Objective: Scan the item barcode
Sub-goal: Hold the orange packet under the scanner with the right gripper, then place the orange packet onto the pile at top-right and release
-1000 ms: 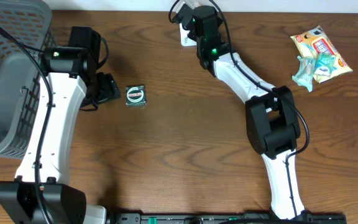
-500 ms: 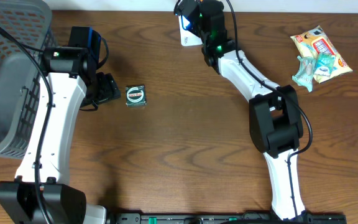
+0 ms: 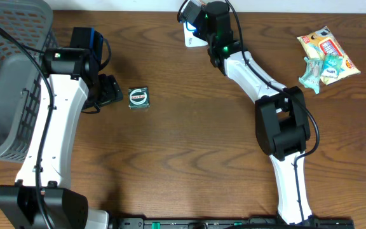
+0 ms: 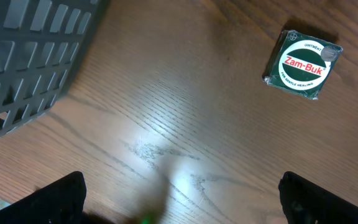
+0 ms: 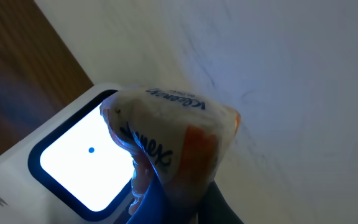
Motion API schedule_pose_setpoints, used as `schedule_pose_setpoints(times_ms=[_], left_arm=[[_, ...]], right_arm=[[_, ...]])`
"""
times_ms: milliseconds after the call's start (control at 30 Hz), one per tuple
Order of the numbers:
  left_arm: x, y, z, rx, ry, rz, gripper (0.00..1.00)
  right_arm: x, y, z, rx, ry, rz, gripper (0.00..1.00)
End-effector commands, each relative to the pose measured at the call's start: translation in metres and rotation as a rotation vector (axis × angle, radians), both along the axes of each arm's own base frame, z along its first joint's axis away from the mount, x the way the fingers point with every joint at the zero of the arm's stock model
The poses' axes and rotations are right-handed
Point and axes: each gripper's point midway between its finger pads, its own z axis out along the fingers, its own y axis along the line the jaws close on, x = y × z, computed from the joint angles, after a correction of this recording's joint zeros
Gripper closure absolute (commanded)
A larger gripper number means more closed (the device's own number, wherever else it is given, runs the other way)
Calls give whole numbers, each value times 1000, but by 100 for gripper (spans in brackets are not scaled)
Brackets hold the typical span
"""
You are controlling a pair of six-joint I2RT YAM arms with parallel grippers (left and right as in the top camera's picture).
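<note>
The overhead camera looks straight down on the whole table (image 3: 189, 159); the left wrist camera hangs low over the wood, sharing the Zam-Buk box (image 4: 302, 64) with it; the right wrist camera, at the far edge, stares close past a tissue pack (image 5: 173, 143) onto the lit scanner (image 5: 73, 168).

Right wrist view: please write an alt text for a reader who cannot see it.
A soft white Kleenex tissue pack with an orange patch is held close before a white rectangular scanner whose window glows, with one blue dot. Brown wooden table shows upper left, pale wall behind.
</note>
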Motion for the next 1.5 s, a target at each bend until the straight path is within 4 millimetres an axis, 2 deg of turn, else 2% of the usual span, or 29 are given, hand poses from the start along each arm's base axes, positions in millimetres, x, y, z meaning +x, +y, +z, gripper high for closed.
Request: schedule_pose_setpoints(times_ms=[0,133,267,333,400,500,600,700,767,867,933,967,1133,1200,1267,1400,1467], left_arm=[[-1,3,-2,9,11,10,2],[-1,3,-2,9,11,10,2],[-1,3,-2,9,11,10,2],[-1,3,-2,9,11,10,2],[-1,3,-2,9,11,10,3],[-1,3,-2,9,11,10,2],[-1,3,-2,9,11,10,3],[-1,3,-2,9,11,10,2],[-1,3,-2,9,11,10,2],[-1,3,-2,9,11,10,2],[-1,3,-2,9,11,10,2],[-1,3,-2,9,11,10,2],[-1,3,-2,9,11,10,2],[-1,3,-2,9,11,10,2],[-1,3,-2,9,11,10,2],[-1,3,-2,9,11,10,2],[-1,3,-2,9,11,10,2]], right_arm=[[5,-4,10,16,-23,-59,99],[9,-18,41,93,-66,-149,99],[7,-45,74,159,-60,-218,99],[3,-65,82,153,-34,-259,99],[-1,-102,86,142,-6,-364,99],[-12,-166,75,111,58,-561,99],[-35,-234,46,50,185,-749,99],[-61,-288,16,49,325,-876,99],[-75,-319,7,91,366,-969,99],[-90,-353,-5,191,414,-1061,99],[-97,-366,-12,260,454,-1078,98],[-100,-371,-17,302,478,-1083,92],[-111,-401,-24,450,484,-1173,91],[-115,-411,-25,476,478,-1206,81],[-119,-417,-26,490,482,-1225,57],[-124,-415,-31,497,519,-1220,17],[-124,-411,-33,506,535,-1208,4]])
